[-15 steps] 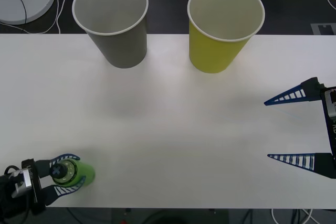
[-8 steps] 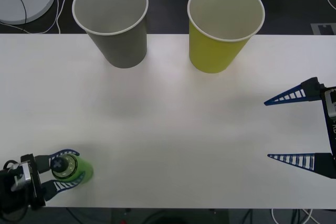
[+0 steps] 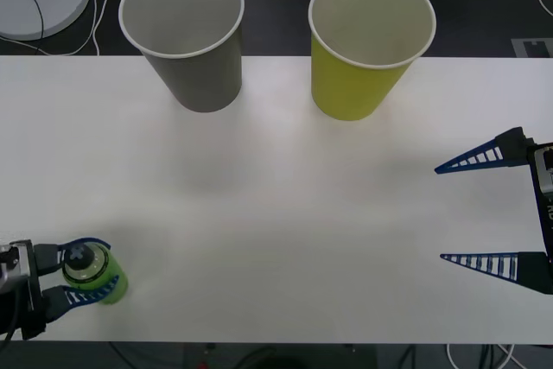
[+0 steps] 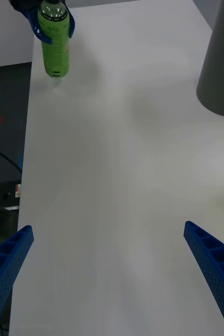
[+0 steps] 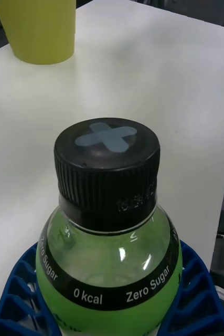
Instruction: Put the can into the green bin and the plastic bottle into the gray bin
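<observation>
Now your left gripper (image 3: 76,277) sits low at the table's (image 3: 276,213) near-left corner, clamped on the plastic bottle (image 3: 95,274), seemingly lifted; right gripper (image 3: 479,209) hovers agape.

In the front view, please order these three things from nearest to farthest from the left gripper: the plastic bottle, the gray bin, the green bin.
1. The plastic bottle, held in the left gripper at the table's near left corner.
2. The gray bin, at the far edge, left of centre.
3. The green bin, at the far edge, right of centre.
</observation>
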`<action>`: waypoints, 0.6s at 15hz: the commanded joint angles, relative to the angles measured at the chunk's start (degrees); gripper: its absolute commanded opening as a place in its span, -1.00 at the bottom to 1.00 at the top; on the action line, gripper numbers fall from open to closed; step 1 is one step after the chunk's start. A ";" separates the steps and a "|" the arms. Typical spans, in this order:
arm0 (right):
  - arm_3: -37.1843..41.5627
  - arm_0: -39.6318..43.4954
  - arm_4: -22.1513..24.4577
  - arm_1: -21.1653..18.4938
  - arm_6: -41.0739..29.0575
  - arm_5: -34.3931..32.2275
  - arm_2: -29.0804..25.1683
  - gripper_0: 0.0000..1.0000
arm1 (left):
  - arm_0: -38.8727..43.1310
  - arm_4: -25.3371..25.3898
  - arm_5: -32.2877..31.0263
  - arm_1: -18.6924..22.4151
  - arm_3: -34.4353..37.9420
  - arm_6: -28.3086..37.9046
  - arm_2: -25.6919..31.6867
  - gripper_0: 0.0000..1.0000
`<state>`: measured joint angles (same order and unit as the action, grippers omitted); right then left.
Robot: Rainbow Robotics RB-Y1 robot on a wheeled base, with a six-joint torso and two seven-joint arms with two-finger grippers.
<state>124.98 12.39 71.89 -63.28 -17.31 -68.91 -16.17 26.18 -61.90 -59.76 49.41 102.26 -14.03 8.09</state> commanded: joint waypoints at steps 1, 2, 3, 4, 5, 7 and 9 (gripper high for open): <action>0.00 0.00 0.00 0.00 0.00 0.00 0.00 1.00 | 1.68 -2.43 0.17 1.39 3.74 7.79 3.42 -1.00; 0.00 0.00 0.00 0.00 0.00 0.00 0.00 1.00 | 1.85 -3.49 0.26 1.74 5.05 10.51 4.48 -1.00; 0.00 0.00 0.00 0.00 0.00 0.00 0.00 1.00 | 2.21 -4.54 0.26 2.00 6.28 13.24 5.71 -1.00; 0.00 0.00 0.00 0.00 0.00 0.00 0.00 1.00 | 2.29 -5.60 0.26 2.27 7.34 15.70 6.76 -1.00; 0.00 0.00 0.00 0.00 0.00 0.00 0.00 1.00 | 2.38 -6.65 0.26 2.71 8.57 18.51 7.73 -1.00; 0.00 0.00 0.00 0.00 0.00 0.00 0.00 1.00 | 2.38 -8.50 0.26 3.76 10.59 23.87 9.66 -1.00; 0.00 0.00 0.00 0.00 0.00 0.00 0.00 1.00 | 2.47 -9.99 0.26 5.26 12.70 29.85 11.51 -1.00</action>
<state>124.98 12.39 71.89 -63.28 -17.31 -68.91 -16.17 28.63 -71.01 -59.50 53.74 113.76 12.22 18.45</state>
